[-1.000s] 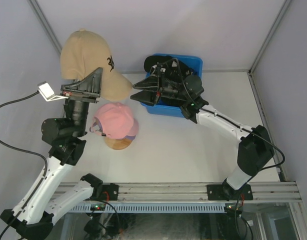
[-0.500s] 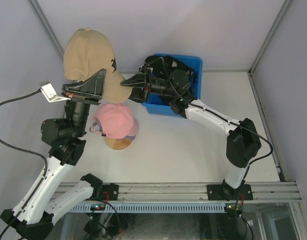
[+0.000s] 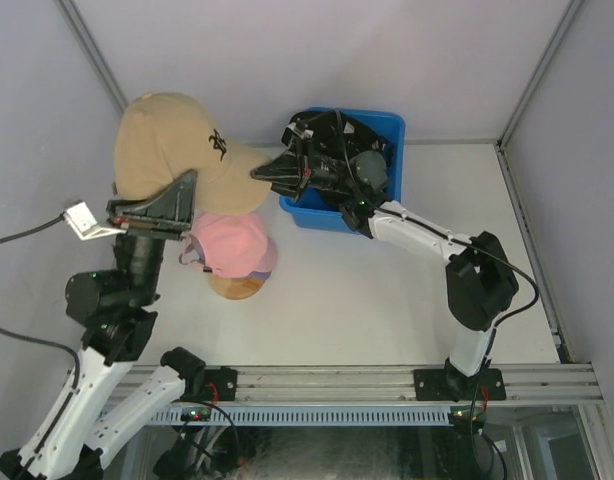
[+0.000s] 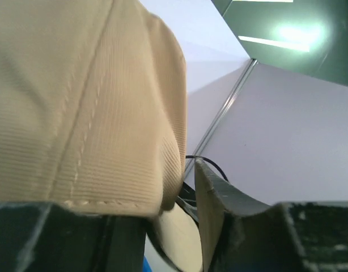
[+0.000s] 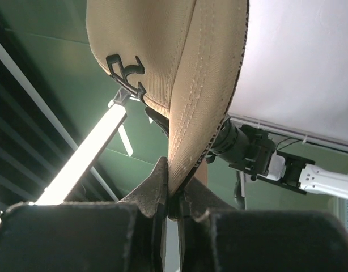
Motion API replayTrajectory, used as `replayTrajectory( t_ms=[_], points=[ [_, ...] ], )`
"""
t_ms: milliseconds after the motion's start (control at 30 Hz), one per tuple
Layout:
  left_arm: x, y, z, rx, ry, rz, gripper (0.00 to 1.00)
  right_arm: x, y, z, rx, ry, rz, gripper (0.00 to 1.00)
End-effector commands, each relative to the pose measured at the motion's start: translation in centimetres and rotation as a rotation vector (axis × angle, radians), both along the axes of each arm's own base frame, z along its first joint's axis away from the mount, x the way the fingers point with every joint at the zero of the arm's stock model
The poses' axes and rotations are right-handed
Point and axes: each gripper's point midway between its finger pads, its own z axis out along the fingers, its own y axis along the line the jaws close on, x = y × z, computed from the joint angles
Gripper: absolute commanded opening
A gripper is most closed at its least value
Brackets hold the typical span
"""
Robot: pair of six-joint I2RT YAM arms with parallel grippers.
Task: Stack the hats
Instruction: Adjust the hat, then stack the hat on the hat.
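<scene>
The tan hat (image 3: 177,150) hangs in the air at the back left, above and just behind the pink hat (image 3: 232,240). The pink hat sits on a round wooden stand (image 3: 237,288), with a lavender edge (image 3: 260,272) showing under it. My right gripper (image 3: 269,172) is shut on the tan hat's brim; in the right wrist view the brim (image 5: 202,85) runs down into the closed right gripper (image 5: 175,190). My left gripper (image 3: 157,212) is under the crown. In the left wrist view the tan fabric (image 4: 77,102) lies over one side of the left gripper (image 4: 177,192), and a gap separates it from the other finger (image 4: 219,215).
A blue bin (image 3: 389,126) stands at the back centre, behind the right arm's wrist. Grey walls close in the back, left and right sides. The white table (image 3: 387,300) spreads out to the right of the stand.
My right gripper has closed on the tan hat's brim. The left jaws have opened off the crown. The left arm has drawn back toward its base, and the hat has come lower.
</scene>
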Motion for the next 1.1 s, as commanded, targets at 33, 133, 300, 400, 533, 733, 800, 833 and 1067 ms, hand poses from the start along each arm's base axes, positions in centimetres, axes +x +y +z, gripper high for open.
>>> replayTrajectory(
  t_ms=[33,133,300,400,533,733,800,833,1067],
  points=[
    [-1.8,2.7,-1.3,-0.077,0.031,0.051,0.49,0.4,-1.6,0.5,0.117,-0.025,0.056,0.0],
    [-2.0,3.8,-3.2,-0.118,0.088,0.073,0.56,0.6,-2.0,0.8,0.165,-0.049,0.072,0.0],
    [-2.3,6.8,-6.0,-0.281,0.168,0.146,0.62,0.8,-2.3,0.7,0.211,-0.059,0.098,0.0],
    [-2.1,8.3,-7.3,-0.348,0.208,0.198,0.65,0.6,-2.4,0.4,0.219,-0.059,0.114,0.0],
    [-2.1,9.7,-8.4,-0.414,0.237,0.254,0.68,0.3,-2.8,-0.3,0.217,-0.056,0.132,0.0],
    [-1.6,10.3,-9.6,-0.46,0.252,0.283,0.7,-0.7,-2.9,-2.3,0.165,-0.04,0.151,0.0],
    [-1.6,10.6,-10.1,-0.509,0.26,0.28,0.72,-1.0,-3.2,-2.7,0.153,-0.04,0.15,0.0],
    [-1.7,10.9,-10.2,-0.537,0.257,0.277,0.73,-1.1,-3.4,-2.7,0.147,-0.042,0.151,0.0],
    [-2.0,11.1,-10.8,-0.662,0.254,0.221,0.8,-2.2,-5.3,-1.9,0.135,-0.077,0.144,0.0]
  ],
)
